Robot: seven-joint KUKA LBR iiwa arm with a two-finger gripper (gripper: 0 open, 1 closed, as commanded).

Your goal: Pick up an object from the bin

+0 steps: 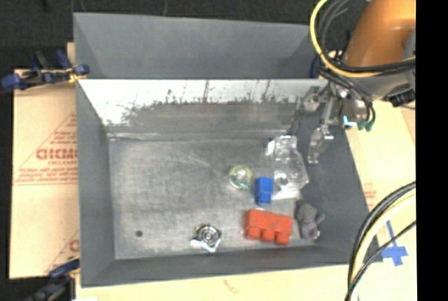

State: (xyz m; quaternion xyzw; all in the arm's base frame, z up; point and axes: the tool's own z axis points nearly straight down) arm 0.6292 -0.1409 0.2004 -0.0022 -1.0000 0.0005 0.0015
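Camera view: grey metal bin (pixel 94 173), arm w/ orange cover (pixel 381 26) and looped cables (pixel 329 9) coming in at the bin's right rim, toward the far right corner. Gripper (pixel 303 149) hangs just inside the right wall, pointing down into the bin. Its 2 fingers (pixel 320 140) stand apart, moderately wide, w/ nothing seen between them.

Right under and just left of the fingertips lies a clear plastic piece (pixel 287 161), irregular and glassy, on the bin floor near the right wall, about mid-depth. Can't tell if the tips touch it.

Other things, mostly in the right half of the floor:
- small blue block (pixel 263 190), just beside the clear piece on its near-left side
- pale greenish ball (pixel 239 177), just left of the blue block
- red brick (pixel 267 226), near the front wall
- grey-purple lump (pixel 308 220), right of the red brick, by the near right corner
- small silver metal part (pixel 207 236), by the front wall, approx mid-width, apart from the rest
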